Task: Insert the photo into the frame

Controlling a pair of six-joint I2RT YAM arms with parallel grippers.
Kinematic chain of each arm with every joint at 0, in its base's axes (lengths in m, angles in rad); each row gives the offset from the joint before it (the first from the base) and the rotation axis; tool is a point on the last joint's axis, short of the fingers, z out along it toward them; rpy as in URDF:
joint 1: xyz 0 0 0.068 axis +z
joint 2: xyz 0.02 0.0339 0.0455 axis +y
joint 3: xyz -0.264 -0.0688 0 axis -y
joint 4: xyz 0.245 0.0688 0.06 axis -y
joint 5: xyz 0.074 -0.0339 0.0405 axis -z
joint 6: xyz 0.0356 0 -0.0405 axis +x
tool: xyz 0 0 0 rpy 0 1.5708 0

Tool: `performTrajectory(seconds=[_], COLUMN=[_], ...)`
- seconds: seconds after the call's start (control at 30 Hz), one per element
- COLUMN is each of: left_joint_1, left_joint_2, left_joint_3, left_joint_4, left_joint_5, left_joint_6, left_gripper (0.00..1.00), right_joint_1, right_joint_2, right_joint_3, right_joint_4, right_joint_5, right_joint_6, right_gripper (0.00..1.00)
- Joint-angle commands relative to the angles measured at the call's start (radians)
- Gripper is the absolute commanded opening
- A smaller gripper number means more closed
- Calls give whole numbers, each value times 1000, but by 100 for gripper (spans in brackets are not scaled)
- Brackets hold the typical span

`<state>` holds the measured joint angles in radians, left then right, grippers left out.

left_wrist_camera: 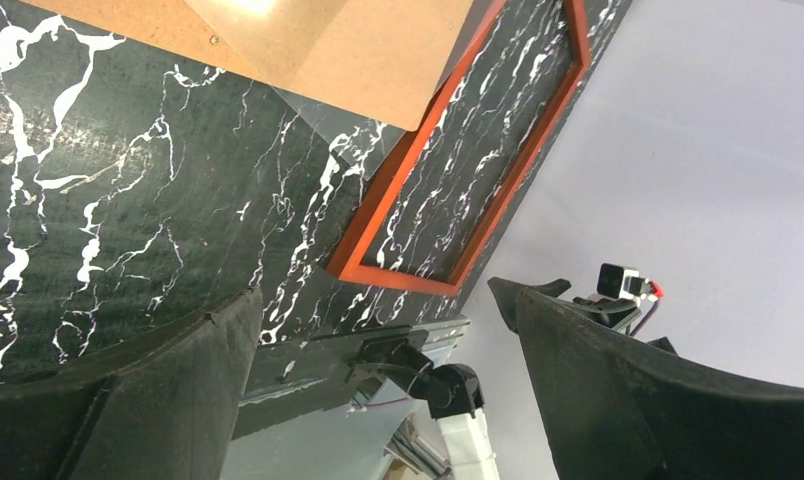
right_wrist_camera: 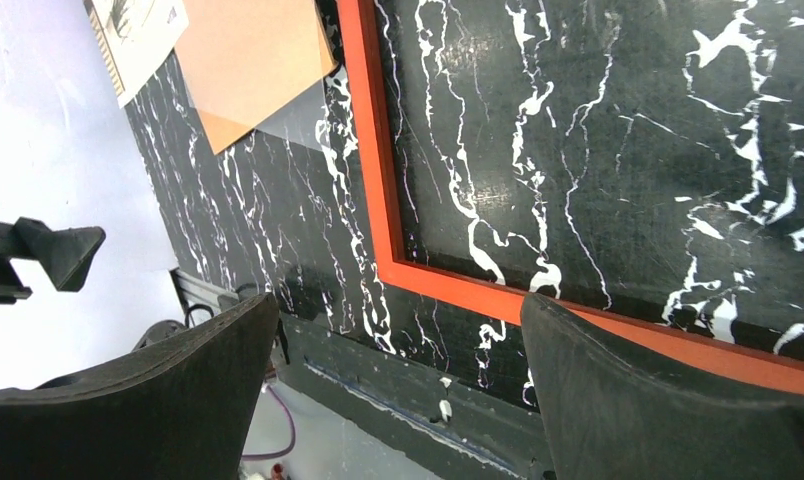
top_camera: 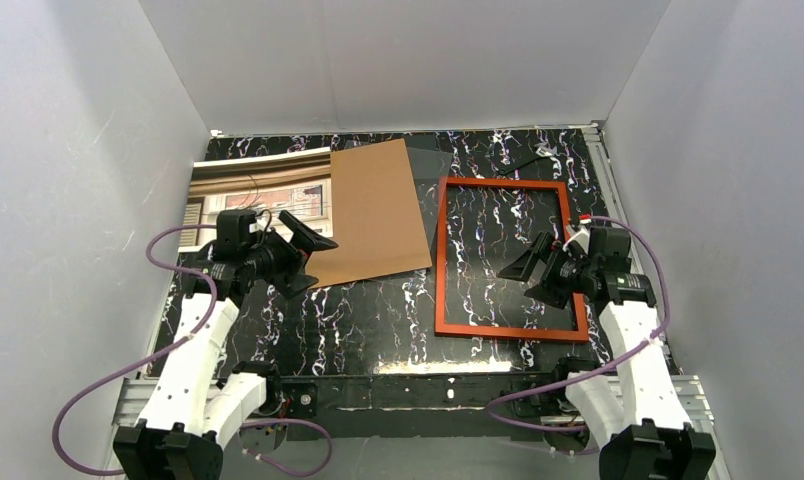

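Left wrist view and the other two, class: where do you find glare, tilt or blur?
Left wrist view: a bright glare spot on the brown board, the scene tilted, the left tool dark in the foreground. Right wrist view: soft sheen on the table inside the frame. Top external view: even light, sharp throughout.

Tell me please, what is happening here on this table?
Two robot arms are meant to put a photo into a frame. Nothing is held: the left gripper and the right gripper are both open. The photo lies at the back left of the table, partly under a brown board. The frame lies flat and empty on the right, with the right gripper over it. The left gripper hovers by the board's near corner.
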<state>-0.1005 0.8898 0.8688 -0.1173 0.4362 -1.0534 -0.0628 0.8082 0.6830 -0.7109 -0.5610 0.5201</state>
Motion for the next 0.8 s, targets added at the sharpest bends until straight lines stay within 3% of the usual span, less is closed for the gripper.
performTrajectory(seconds=[0.0,0.23,0.5,0.63,0.77], left_joint_1=[-5,-48,-222,-326,-372], left_joint_2=[71,214,343,346,310], left_joint_3=[13,93,266,328,316], left_joint_4=[-59,-243,-475,-491,-425], left_joint_5=[77,63,-191,-344,-372], left_joint_6=[61,207,387,456,473], left_gripper=[100,100,100,100,100], right_joint_1=[57,209,280,288,292], right_joint_2=[71,272,588,746,922], right_joint_3=[58,134,371,520,667], right_joint_4=[77,192,251,267,256], right_joint_5=[-9,51,64,50,26], right_joint_6=[20,81,92,89,83], right_gripper=[100,100,100,95,93])
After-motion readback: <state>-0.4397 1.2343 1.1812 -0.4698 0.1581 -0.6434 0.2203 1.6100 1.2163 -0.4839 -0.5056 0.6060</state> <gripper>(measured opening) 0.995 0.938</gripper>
